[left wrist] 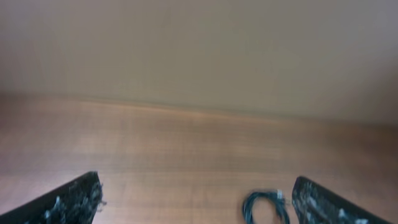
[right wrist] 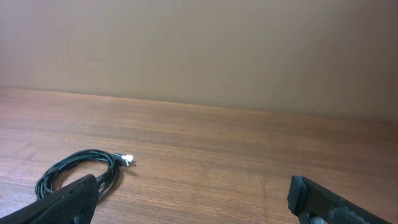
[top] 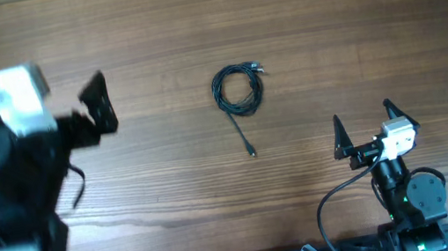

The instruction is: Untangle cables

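Observation:
A thin black cable (top: 238,89) lies coiled in a small loop at the middle of the wooden table, with a small plug at its top right and a loose tail running down to a plug end (top: 251,152). The coil also shows in the left wrist view (left wrist: 266,208) and in the right wrist view (right wrist: 78,171). My left gripper (top: 99,104) is open and empty, far to the left of the coil. My right gripper (top: 364,127) is open and empty, to the lower right of the coil.
The wooden table (top: 352,26) spreads all round the cable. A plain wall (right wrist: 205,50) rises behind its far edge. The arm bases stand along the front edge, with a thick black robot wire (top: 334,196) looping by the right base.

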`<state>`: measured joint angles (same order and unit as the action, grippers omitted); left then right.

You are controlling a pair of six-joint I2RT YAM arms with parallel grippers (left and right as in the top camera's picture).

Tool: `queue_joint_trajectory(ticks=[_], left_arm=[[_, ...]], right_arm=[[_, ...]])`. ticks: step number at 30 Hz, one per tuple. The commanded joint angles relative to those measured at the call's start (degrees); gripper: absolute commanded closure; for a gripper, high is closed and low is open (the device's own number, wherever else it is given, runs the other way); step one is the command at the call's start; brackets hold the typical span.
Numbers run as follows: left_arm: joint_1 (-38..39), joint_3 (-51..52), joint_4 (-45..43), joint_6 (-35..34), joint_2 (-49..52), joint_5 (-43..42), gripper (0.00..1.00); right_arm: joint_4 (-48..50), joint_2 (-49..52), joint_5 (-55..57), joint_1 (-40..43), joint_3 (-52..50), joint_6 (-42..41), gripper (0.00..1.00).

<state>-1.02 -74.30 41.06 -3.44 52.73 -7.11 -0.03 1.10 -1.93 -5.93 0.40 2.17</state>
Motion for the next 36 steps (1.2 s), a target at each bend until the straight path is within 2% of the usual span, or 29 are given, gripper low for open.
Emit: queue_joint_trajectory(ticks=[1, 4, 11, 36], left_arm=[[0.37, -13.55, 6.88, 3.02, 11.89, -3.06, 0.0], [0.39, -23.06, 14.29, 3.74, 21.14, -3.78, 0.0], [0.81, -28.04, 19.52, 11.63, 30.69, -3.82, 0.0], [1.29, -28.04, 19.87, 12.04, 31.17, -7.17, 0.0]], right_arm=[[0.09, -0.68, -0.76, 0.33, -0.09, -0.81, 0.0], [0.09, -0.68, -0.76, 0.33, -0.09, -0.81, 0.0], [0.09, -0.68, -0.76, 0.33, -0.09, -0.81, 0.0], [0.17, -0.68, -0.31, 0.33, -0.09, 0.85, 0.0]])
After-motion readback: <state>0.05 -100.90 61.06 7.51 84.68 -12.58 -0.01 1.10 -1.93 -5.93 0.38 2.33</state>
